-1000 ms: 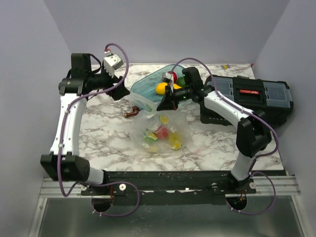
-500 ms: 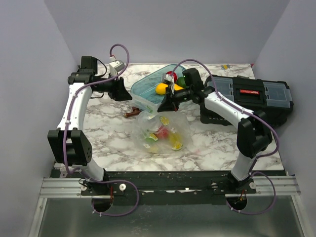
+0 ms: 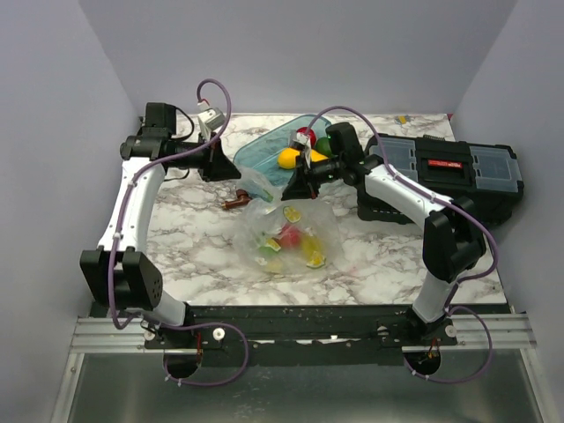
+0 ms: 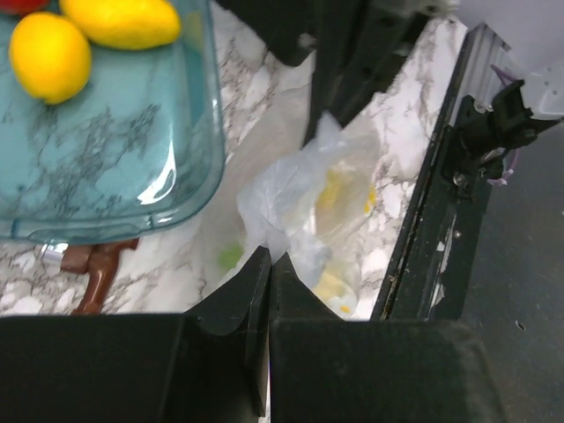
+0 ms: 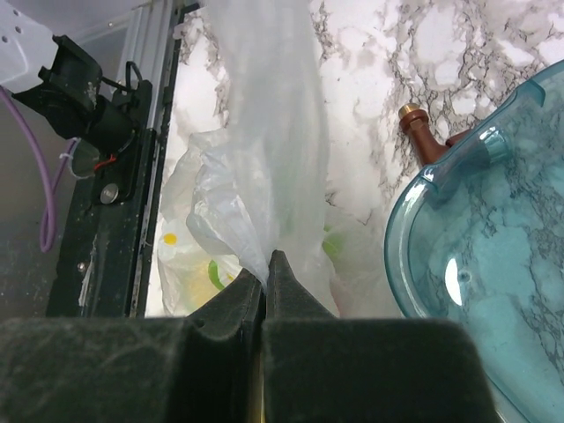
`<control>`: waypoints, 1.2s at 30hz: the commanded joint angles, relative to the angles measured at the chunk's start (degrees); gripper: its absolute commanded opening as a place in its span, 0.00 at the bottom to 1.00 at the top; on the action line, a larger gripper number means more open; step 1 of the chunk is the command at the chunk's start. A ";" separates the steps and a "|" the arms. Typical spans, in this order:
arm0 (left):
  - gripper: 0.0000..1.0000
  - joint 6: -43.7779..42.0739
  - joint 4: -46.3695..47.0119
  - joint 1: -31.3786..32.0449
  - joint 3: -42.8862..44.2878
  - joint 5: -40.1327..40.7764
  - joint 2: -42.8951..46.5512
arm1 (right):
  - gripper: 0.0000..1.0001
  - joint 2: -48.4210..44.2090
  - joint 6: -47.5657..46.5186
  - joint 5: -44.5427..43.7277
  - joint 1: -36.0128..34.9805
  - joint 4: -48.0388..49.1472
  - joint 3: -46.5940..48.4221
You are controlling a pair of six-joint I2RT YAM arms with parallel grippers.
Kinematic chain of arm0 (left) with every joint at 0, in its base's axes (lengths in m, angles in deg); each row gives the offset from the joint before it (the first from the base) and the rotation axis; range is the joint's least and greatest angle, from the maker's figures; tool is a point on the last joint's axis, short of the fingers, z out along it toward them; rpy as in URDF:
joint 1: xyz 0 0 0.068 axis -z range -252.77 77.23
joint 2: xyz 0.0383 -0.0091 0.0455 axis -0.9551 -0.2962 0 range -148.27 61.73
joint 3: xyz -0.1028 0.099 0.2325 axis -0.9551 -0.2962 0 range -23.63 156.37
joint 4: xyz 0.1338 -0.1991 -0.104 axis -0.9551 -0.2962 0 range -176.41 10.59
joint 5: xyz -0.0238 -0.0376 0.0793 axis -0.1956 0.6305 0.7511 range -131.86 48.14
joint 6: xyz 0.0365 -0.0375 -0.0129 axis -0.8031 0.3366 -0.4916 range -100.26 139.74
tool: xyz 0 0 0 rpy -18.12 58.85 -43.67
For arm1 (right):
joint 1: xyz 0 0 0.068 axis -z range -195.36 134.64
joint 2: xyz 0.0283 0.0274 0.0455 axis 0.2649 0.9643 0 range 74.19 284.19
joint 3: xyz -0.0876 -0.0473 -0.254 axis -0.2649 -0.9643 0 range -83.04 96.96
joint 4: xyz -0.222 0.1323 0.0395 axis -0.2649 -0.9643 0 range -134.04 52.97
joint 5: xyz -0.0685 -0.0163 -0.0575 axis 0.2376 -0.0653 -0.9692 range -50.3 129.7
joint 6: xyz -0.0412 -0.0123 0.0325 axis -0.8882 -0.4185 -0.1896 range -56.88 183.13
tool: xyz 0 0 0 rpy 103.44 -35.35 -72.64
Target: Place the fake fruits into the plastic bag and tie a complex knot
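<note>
Top external view: shows the plastic bag (image 3: 295,231) lying at the middle of the marbled surface (image 3: 189,242), with several fake fruits (image 3: 293,241) in its lower part, red, yellow and green. Shows the bag's upper film stretched toward the teal tub (image 3: 258,155) and shared between both arms. Places the left gripper (image 3: 233,170) at the tub's near-left corner and the right gripper (image 3: 296,189) at the tub's near edge, just above the bag. Locates more fruit at the tub's far end: a yellow lemon (image 3: 288,158), a red fruit (image 3: 305,137) and a green fruit (image 3: 323,145). Locates a black toolbox (image 3: 449,172) at the right of the surface and a small brown item (image 3: 233,202) left of the bag, near the tub.

Left wrist view: shows the left gripper pressed together on a fold of the clear film, with the rest of the bag bunched just beyond the tips, beside the tub wall.

Right wrist view: shows the right gripper clamped tight on a gathered strip of the film, which runs straight away from the tips, taut and smooth.
</note>
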 commanded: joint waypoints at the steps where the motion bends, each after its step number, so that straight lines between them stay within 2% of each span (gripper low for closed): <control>1: 0.00 -1.67 -1.54 2.42 -2.19 -5.99 6.96 | 0.01 -0.65 3.65 -1.68 0.70 3.08 -0.71; 6: 0.00 -4.05 -1.92 6.85 -8.43 -5.63 13.61 | 0.01 0.13 9.69 -4.77 1.38 7.46 -0.77; 8: 0.00 -1.24 1.72 11.05 -12.50 -3.32 16.36 | 0.01 0.17 11.92 -5.67 1.50 9.23 -0.99; 10: 0.00 3.32 9.12 16.76 -18.51 2.27 19.67 | 0.01 -0.25 14.23 -6.18 1.50 11.35 -1.71; 12: 0.00 9.92 18.07 21.68 -25.45 12.92 21.98 | 0.01 -0.93 16.87 -6.58 1.50 12.51 -2.59; 14: 0.00 14.10 22.22 24.42 -28.38 19.66 20.96 | 0.01 -1.70 18.27 -6.96 1.45 15.12 -3.37; 18: 0.00 22.96 27.50 26.03 -30.56 27.27 15.39 | 0.01 -3.24 21.81 -7.46 1.50 17.72 -5.17; 23: 0.00 31.98 35.65 24.61 -34.86 36.97 12.14 | 0.01 -5.63 26.46 -6.04 1.51 19.63 -6.95; 27: 0.00 36.00 41.00 21.05 -35.87 35.00 10.14 | 0.01 -8.31 32.49 -3.06 1.29 23.72 -11.33; 30: 0.00 39.14 46.34 19.03 -36.17 28.88 9.79 | 0.01 -9.76 34.92 -2.32 -0.36 24.20 -13.88; 36: 0.00 42.14 53.70 18.83 -38.01 13.97 9.84 | 0.01 -10.20 39.75 -2.75 -4.64 30.36 -18.76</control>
